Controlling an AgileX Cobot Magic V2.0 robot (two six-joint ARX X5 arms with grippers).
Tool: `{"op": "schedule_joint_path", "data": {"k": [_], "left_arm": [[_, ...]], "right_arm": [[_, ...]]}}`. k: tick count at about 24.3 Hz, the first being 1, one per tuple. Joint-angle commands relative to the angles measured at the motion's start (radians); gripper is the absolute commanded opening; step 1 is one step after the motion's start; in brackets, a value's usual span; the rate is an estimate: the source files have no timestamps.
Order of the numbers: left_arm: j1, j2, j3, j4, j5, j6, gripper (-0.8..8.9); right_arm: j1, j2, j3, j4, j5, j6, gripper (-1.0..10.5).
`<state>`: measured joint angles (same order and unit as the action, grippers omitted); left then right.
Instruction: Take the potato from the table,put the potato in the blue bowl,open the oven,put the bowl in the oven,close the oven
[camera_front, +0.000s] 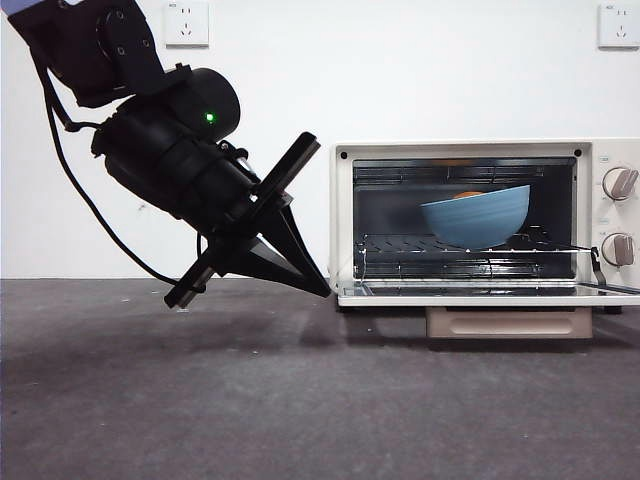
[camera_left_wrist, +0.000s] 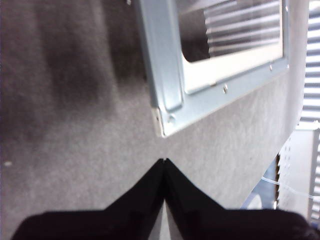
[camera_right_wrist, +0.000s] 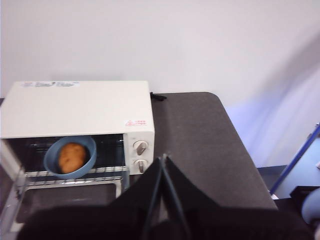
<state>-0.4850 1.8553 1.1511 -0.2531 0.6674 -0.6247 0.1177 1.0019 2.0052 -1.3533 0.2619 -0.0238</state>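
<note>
The oven (camera_front: 480, 150) stands at the right with its door (camera_front: 480, 293) folded down flat. Inside, the blue bowl (camera_front: 475, 215) rests tilted on the wire rack, and the potato (camera_front: 467, 195) shows as an orange sliver over its rim. My left gripper (camera_front: 322, 288) is shut and empty, its tip just off the door's near left corner (camera_left_wrist: 162, 130); the left wrist view shows the shut tip (camera_left_wrist: 164, 161) over the table. My right gripper (camera_right_wrist: 162, 159) is shut and hangs high, looking down on the oven (camera_right_wrist: 75, 107), the bowl (camera_right_wrist: 50, 162) and the potato (camera_right_wrist: 71, 156).
The door's beige bar handle (camera_front: 508, 323) hangs below the open door's front edge. Two knobs (camera_front: 620, 183) sit on the oven's right panel. Dark grey table (camera_front: 250, 400) stretches in front and to the left. The table's right edge (camera_right_wrist: 240, 145) lies beyond the oven.
</note>
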Motion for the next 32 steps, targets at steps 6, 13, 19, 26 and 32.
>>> {"op": "schedule_joint_path", "data": {"k": [6, 13, 19, 26, 32], "left_arm": [[0.002, 0.09, 0.003, 0.106, 0.023, -0.188, -0.06], [0.002, 0.12, 0.004, 0.142, 0.012, -0.25, -0.06], [0.002, 0.12, 0.004, 0.199, 0.013, -0.312, -0.06], [-0.002, 0.12, 0.004, 0.212, 0.054, -0.312, -0.06], [-0.008, 0.12, 0.009, 0.307, 0.081, -0.38, -0.06]], "right_arm": [[0.001, -0.099, -0.062, -0.018, -0.053, -0.003, -0.1], [0.001, -0.123, -0.062, -0.019, -0.053, 0.021, -0.1], [0.001, -0.123, -0.062, -0.019, -0.053, 0.024, -0.1], [0.001, -0.123, -0.062, -0.019, -0.053, 0.024, -0.1], [0.001, -0.123, -0.062, -0.019, -0.053, 0.024, -0.1]]}}
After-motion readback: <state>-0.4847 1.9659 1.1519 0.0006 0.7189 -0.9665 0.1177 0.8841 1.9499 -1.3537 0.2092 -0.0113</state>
